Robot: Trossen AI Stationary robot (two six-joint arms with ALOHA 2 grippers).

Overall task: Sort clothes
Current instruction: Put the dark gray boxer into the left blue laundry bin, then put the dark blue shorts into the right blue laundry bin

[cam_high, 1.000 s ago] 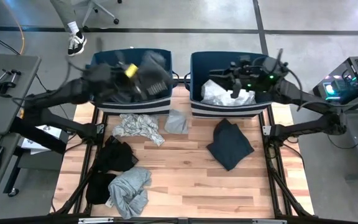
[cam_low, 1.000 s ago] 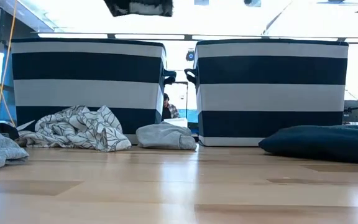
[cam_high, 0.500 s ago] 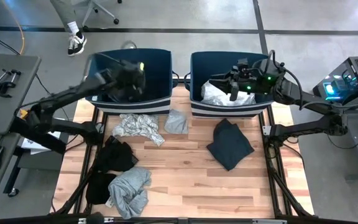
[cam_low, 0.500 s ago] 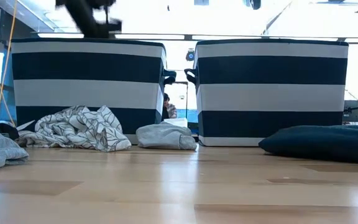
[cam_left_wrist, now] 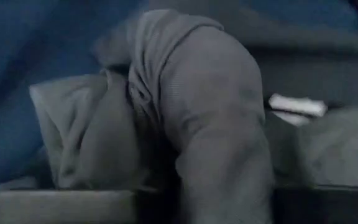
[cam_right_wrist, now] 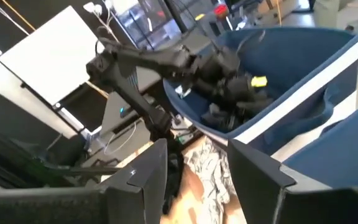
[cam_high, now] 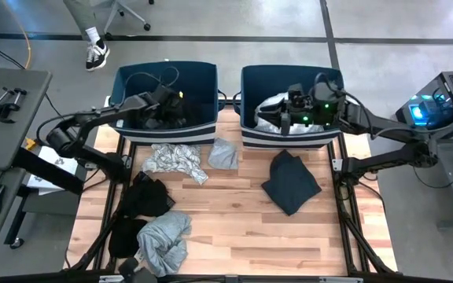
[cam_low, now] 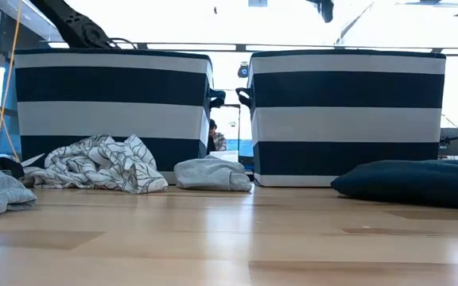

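Observation:
My left gripper (cam_high: 173, 116) reaches down inside the left navy bin (cam_high: 204, 130), opening on a dark grey garment (cam_left_wrist: 210, 106) that fills the left wrist view and covers the fingers. My right gripper (cam_high: 286, 118) hovers over the right navy bin (cam_high: 289, 141), open and empty (cam_right_wrist: 197, 158), above a white garment (cam_high: 270, 119) lying in that bin. On the table lie a grey-white patterned garment (cam_high: 175, 159), a small light grey one (cam_high: 223, 153), a dark navy one (cam_high: 291, 182), black ones (cam_high: 144, 196) and a grey one (cam_high: 166, 236). My left gripper is releasing the dark grey garment from above, pointing down into the bin. The cloth bulges up in a fold (cam_left_wrist: 222, 162) in front of the wrist camera and hides the fingers, so the part between them and the number of layers cannot be told. The garment is down inside the bin.
The two striped bins stand side by side at the table's far edge (cam_low: 110, 111) (cam_low: 348, 111). The patterned (cam_low: 102, 165) and light grey (cam_low: 211, 173) garments lie just in front of the left bin, the navy one (cam_low: 408, 183) before the right. Bare wood shows in the table's middle and near right.
My left gripper has gone down from above the left bin into it, taking the dark grey garment with it; the garment is now inside the bin. My right gripper has drifted a little toward the table's near edge over the right bin, still open.

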